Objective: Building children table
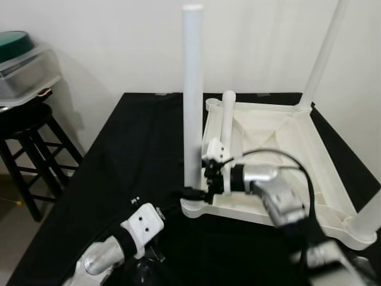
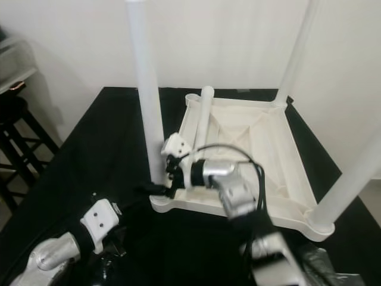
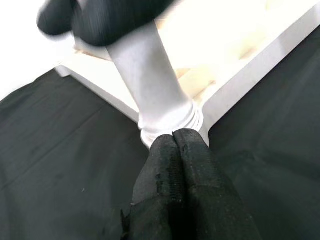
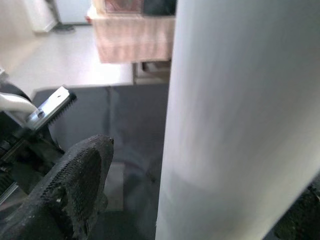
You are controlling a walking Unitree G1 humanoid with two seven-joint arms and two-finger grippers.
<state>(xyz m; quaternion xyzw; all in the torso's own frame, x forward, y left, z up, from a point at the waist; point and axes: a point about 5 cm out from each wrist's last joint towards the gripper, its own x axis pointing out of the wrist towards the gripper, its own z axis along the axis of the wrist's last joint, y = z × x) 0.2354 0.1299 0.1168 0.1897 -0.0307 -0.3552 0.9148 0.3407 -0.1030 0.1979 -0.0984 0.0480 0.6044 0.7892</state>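
Observation:
A white children's table top (image 1: 280,128) lies upside down on the black cloth (image 1: 131,155). Its near-left leg (image 1: 193,101) stands upright in the corner socket (image 1: 191,208). Two more legs stand at the far right (image 1: 324,53) and the near right (image 1: 369,214). A shorter loose leg (image 1: 228,134) leans at the far-left corner. My right gripper (image 1: 199,192) is open low around the near-left leg, which stands between its fingers (image 4: 75,190) with a gap on one side. My left gripper (image 3: 175,142) is shut on nothing, its tips against the socket base.
A black stool (image 1: 24,131) stands left of the table and carries a clear container with a green lid (image 1: 21,62). A white wall runs close behind. The cloth's left edge (image 1: 89,155) drops to the floor.

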